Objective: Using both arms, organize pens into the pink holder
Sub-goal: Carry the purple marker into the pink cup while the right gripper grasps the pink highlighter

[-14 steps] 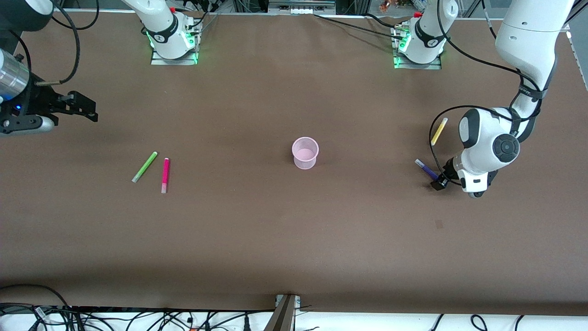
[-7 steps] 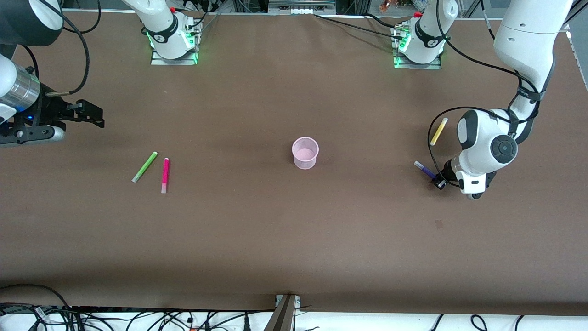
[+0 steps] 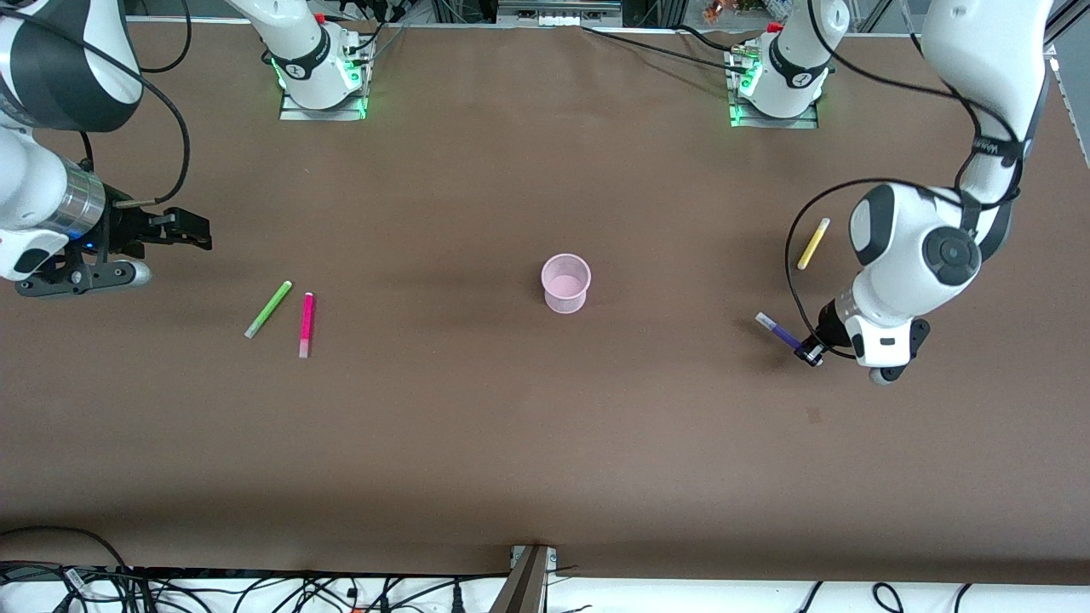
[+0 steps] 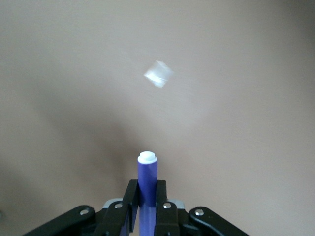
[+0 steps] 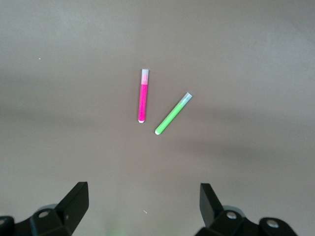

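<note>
I see the brown bench point(image 3: 511, 443) filling the view, both arms reaching out from their bases along the top.

The left arm point(image 3: 928, 247) bends down at its own end of the bench. The left gripper point(image 3: 807, 352) has its jaws clenched on the purple pen point(image 3: 779, 330), near one end of it (the wrist view shows the pen point(image 4: 146, 179) standing out between the two fingers point(image 4: 130, 206), white cap end forward). From the front the pen looks tilted, with its free end pointing toward the holder; I cannot tell whether that end touches the bench.

The right arm point(image 3: 51, 196) is at the other end. The right gripper point(image 3: 200, 237) hangs over bare bench with its jaws released wide, nothing between them.

The pink holder point(image 3: 565, 283) stands upright mid-bench, well apart from both grippers.

The yellow pen point(image 3: 813, 243) lies flat near the left arm, farther from the front camera than the purple one.

The green pen point(image 3: 268, 309) and the magenta pen point(image 3: 306, 324) lie near each other, not touching, toward the right arm's end, nearer the front camera than the right gripper.
</note>
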Available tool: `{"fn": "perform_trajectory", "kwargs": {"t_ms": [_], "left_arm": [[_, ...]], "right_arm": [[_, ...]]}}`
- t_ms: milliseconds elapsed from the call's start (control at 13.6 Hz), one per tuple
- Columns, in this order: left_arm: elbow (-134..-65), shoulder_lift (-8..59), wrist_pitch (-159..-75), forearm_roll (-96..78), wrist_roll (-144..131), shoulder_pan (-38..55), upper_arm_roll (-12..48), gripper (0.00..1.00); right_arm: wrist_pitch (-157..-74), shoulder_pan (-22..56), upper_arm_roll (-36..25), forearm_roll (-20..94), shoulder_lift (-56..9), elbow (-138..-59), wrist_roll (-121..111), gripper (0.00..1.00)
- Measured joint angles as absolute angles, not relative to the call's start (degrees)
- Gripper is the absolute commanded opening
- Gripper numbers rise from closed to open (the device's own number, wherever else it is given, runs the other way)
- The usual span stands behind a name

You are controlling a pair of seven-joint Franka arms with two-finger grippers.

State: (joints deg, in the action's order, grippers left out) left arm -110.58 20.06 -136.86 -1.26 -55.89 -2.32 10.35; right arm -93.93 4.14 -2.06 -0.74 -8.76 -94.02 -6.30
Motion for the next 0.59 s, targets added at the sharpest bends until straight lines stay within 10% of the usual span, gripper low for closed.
{"fn": "perform_trajectory", "kwargs": {"t_ms": [590], "left_arm": [[-104.69, 17.88, -134.61, 10.64, -86.17, 10.58, 19.72, 0.00]], "right_arm": [[-108.19, 4.23, -1.51, 2.77, -8.80, -106.22, -1.61, 1.00]]}}
